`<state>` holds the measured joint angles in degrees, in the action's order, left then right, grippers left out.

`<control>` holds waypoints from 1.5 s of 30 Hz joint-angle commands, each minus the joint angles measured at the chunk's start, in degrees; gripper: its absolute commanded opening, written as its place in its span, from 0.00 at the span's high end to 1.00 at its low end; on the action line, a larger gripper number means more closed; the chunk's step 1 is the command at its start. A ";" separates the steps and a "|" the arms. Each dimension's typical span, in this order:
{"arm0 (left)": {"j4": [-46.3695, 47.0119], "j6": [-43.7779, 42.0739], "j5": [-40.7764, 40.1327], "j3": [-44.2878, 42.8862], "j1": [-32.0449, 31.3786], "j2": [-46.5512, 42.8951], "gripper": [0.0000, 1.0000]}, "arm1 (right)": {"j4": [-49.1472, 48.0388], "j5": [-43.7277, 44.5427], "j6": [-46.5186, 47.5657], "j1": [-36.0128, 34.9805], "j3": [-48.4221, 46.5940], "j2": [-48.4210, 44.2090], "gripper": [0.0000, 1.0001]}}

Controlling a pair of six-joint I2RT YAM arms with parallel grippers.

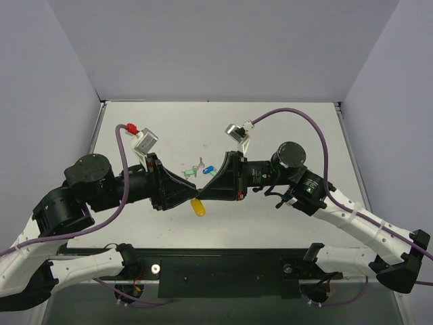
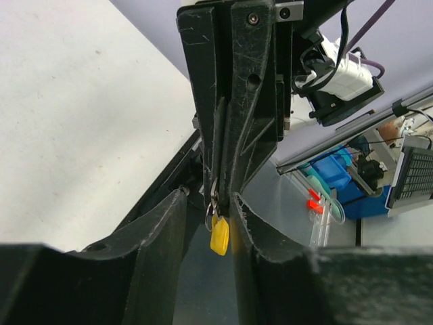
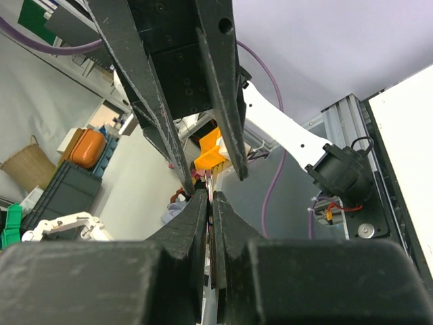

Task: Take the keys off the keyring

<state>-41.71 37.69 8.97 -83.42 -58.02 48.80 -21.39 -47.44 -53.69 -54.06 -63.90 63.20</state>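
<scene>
Right gripper (image 2: 220, 191) pressed together, pinching metal top of keyring (image 2: 218, 235); its yellow tag dangles below tips, above table (image 1: 304, 135). Left gripper (image 1: 195, 189) spread, 2 fingers (image 2: 159, 250) flanking tag. Keys not made out; grip point masked by black fingers.

You have a flat white table (image 1: 284, 128) in front of you, with pale walls standing at its far edge and its sides; its top has a few small dark specks; two little things lie right on it near the middle — a green key tag (image 1: 191, 173) and a blue key tag (image 1: 209, 170), side by side; a tiny grey bit (image 1: 201, 162) lies just behind them — too small to tell what it is.
</scene>
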 commanded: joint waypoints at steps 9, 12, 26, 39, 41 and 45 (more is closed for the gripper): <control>0.14 -1.75 3.68 -2.80 0.01 0.42 0.73 | -1.38 -2.31 1.84 -0.34 -2.99 -1.85 1.00; 0.14 -1.66 3.77 -2.89 0.01 0.16 0.72 | -0.94 -2.31 2.01 -0.34 -3.16 -1.85 1.00; 3.48 -0.17 6.93 -0.87 0.01 0.33 1.00 | -1.64 -2.04 1.57 -0.52 -3.07 -1.85 1.00; 4.89 0.10 6.58 -0.43 -0.08 -0.37 1.00 | -2.52 -0.46 2.45 -0.43 -2.55 -3.44 0.60; 5.06 0.10 6.67 -0.43 0.01 -0.37 1.00 | -2.43 -0.02 2.80 -0.34 -2.81 -3.87 0.59; 5.33 0.28 6.76 -0.34 0.01 -0.46 1.00 | -2.61 0.33 2.80 -0.08 -3.25 -3.70 0.63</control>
<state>-39.59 37.50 14.79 -83.55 -58.02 48.66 -19.94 -47.66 -51.99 -54.15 -64.84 60.86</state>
